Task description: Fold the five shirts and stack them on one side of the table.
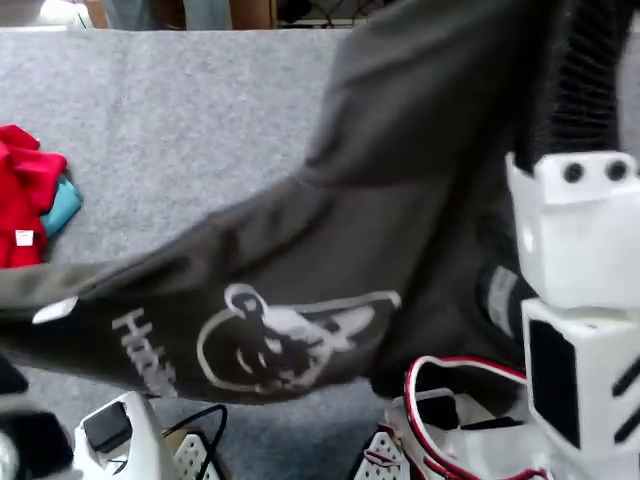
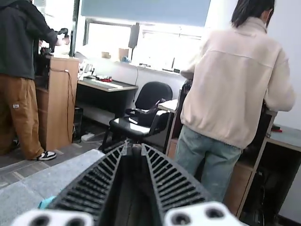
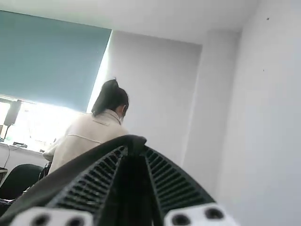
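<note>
Our left pincer [image 2: 134, 149] and right pincer [image 3: 134, 141] clamp a dark shirt [image 1: 380, 200] over the grey table [image 1: 180, 110]; red shirt [image 1: 22, 195] at left edge.

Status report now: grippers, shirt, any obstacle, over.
Right gripper shut on dark shirt, lifted over table. Left gripper shut. Red shirt aside at table edge.

A shirt [image 1: 330, 250] hangs spread above the table [image 1: 180, 120] — a pile [image 1: 28, 195] of others lies at its left edge.
</note>
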